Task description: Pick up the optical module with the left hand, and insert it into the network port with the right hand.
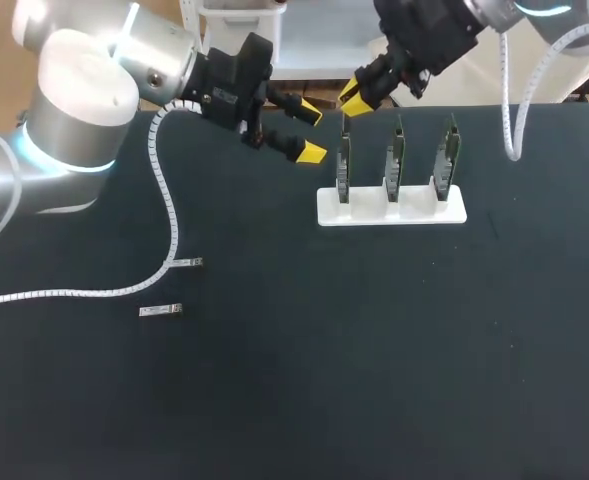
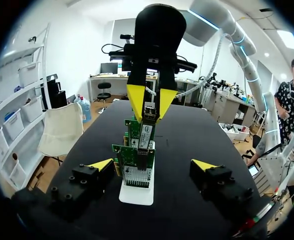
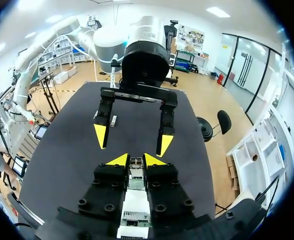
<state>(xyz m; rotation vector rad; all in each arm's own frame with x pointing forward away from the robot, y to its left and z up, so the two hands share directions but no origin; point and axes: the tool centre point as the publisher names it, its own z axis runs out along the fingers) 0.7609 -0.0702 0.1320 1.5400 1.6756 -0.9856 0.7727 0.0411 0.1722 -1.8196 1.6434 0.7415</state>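
**Insertion stage, as judged from the task.** The right arm [image 1: 444, 35] is reaching in from the far right. Its jaws are pinching the small silvery oblong optical module [image 2: 149, 111] from two sides, the yellow tips pressing on its flanks. The module is hanging directly above the leftmost of three upright green circuit cards [image 1: 343, 165], which are standing in a row in a white slotted stand [image 1: 394, 210] towards the far side of the black desk [image 1: 374, 360].

The coming move is turning on one relation. The module's long axis is running on from the right jaws down toward the upper edge of that card, where the network port appears to sit. Its lower end is meeting that edge. Whether it is seated at all cannot be told.

The left arm [image 1: 84, 100] is holding its jaws spread wide and empty just left of the stand, looking end-on along the row of cards. The right arm is therefore both the nearer one and the one carrying the part.

Two more small silvery modules [image 1: 186, 262] are lying flat on the desk, well apart from the stand at the near left.
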